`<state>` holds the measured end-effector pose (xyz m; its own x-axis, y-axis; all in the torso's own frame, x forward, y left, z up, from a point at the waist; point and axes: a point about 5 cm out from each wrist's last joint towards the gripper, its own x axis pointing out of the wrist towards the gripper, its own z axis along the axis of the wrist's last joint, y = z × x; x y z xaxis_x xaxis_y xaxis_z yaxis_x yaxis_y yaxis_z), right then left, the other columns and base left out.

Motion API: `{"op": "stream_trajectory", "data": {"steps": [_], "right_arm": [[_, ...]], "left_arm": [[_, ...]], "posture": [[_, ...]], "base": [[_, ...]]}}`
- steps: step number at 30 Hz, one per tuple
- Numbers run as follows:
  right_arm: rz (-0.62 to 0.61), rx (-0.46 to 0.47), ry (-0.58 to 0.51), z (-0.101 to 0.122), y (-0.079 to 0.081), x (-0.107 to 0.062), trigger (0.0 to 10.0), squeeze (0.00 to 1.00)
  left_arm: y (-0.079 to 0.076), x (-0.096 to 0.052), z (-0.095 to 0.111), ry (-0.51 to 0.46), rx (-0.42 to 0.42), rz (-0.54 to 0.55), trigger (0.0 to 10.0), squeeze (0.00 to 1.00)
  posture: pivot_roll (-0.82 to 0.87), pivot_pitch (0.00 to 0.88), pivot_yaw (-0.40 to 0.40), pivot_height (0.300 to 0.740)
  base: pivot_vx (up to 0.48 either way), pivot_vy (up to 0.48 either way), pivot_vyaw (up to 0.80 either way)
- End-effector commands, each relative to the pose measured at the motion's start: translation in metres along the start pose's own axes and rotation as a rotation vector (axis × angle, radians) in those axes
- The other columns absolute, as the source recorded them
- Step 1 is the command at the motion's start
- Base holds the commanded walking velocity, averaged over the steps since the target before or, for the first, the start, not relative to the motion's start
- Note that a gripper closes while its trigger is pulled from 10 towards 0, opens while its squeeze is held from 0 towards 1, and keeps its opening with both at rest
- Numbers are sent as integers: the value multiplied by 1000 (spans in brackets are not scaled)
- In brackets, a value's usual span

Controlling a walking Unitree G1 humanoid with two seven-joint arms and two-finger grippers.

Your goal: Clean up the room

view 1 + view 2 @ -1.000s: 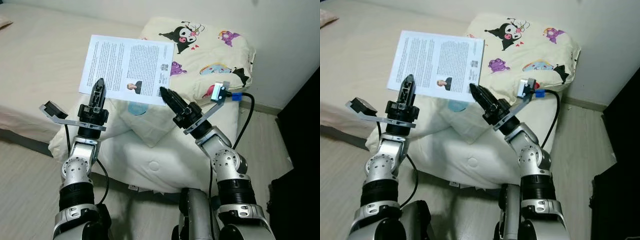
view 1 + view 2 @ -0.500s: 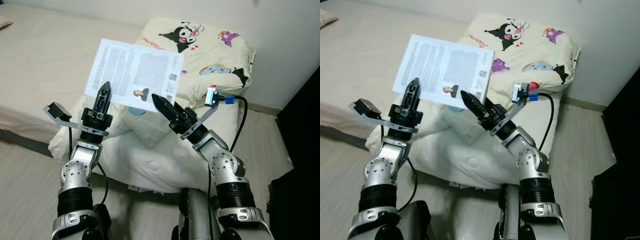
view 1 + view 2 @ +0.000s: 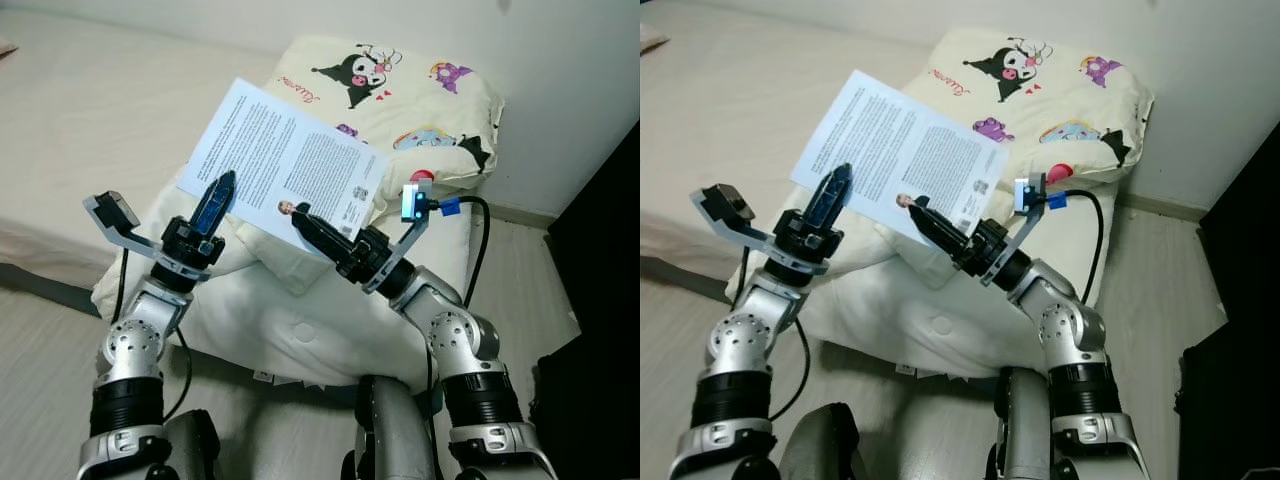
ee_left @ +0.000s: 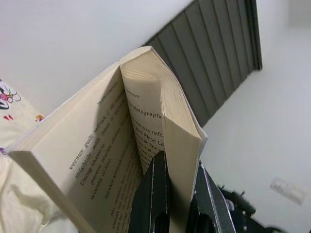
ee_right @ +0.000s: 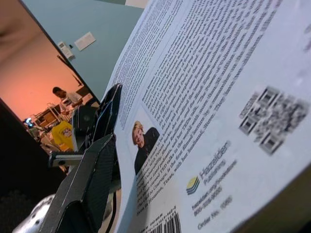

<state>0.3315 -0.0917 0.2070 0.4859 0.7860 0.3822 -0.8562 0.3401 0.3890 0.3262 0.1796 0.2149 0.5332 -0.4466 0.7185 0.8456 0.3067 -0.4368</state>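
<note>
Book (image 3: 285, 165) held aloft above a white duvet (image 3: 300, 315) at the edge of a bed (image 3: 80, 120), back cover up, tilted, with printed text, a small author portrait and a QR code. Left gripper (image 3: 218, 195) at the near left edge, fingers (image 4: 155, 194) clamped on a thickness of pages, one slipped between the leaves. Right gripper (image 3: 305, 222) at the near edge beside the portrait, one finger (image 5: 92, 174) over the cover; grip impossible to tell. Behind the book, a cream pillow (image 3: 420, 90) printed with cartoon characters, against a pale wall.
</note>
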Motion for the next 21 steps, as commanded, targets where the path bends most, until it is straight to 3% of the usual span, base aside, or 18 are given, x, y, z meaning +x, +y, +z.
{"op": "stream_trajectory", "data": {"steps": [1, 6, 17, 18, 19, 20, 21], "right_arm": [[16, -4, 8, 0, 2, -5, 10000, 0], [31, 19, -17, 3, 3, -14, 10000, 0], [26, 30, -30, 6, 3, -22, 10000, 0], [30, 35, -35, 6, 4, -22, 6039, 0], [32, 39, -38, 6, 4, -22, 6039, 0], [29, 41, -33, 6, 4, -22, 0, 0], [29, 41, -33, 6, 4, -22, 0, 0]], "left_arm": [[1, -6, 6, 3, 27, -5, 0, 0], [1, -12, 23, -10, 53, -20, 0, 0], [-1, -17, 24, 10, 42, -60, 0, 0], [-3, -16, 20, 24, 33, -74, 0, 0], [-4, -16, 17, 35, 26, -86, 0, 0], [-5, -16, 14, 42, 16, -96, 0, 0], [-5, -16, 14, 42, 16, -96, 0, 0]], "posture": [[-102, 166, -41, 535], [-101, 164, -42, 535], [-108, 154, -40, 535], [-112, 156, -39, 535], [-113, 157, -39, 535], [-115, 161, -40, 535], [-115, 161, -40, 535]], "base": [[0, 0, 0], [0, 0, 0], [0, 0, 0], [0, 0, 0], [0, 0, 0], [0, 0, 0], [0, 0, 0]]}}
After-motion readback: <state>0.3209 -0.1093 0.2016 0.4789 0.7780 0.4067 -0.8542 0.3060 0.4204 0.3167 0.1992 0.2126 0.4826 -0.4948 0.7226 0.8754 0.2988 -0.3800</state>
